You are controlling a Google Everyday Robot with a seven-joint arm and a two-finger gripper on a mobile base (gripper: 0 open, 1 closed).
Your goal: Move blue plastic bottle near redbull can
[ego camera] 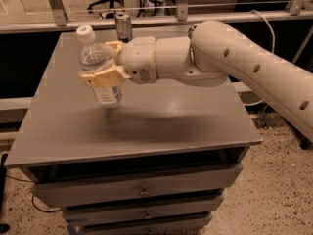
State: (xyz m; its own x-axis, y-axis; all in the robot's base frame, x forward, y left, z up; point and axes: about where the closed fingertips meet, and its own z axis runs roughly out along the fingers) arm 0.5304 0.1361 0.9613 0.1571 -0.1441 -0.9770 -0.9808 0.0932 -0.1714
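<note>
— Much room around it?
— Smooth grey tabletop (161,126) stretches open to the near and right edges. The redbull can (123,27), slim metal, stands by the far edge.
— And the blue plastic bottle (92,55)?
— Lifted off the surface, left of middle. The gripper (105,62) is clamped round its clear body, white cap up, leaning slightly left.

High front view, downward, tool (105,62) upper-left

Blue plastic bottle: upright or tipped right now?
Roughly upright, cap on top, leaning slightly. The gripper is shut around the middle of the blue plastic bottle.
</note>
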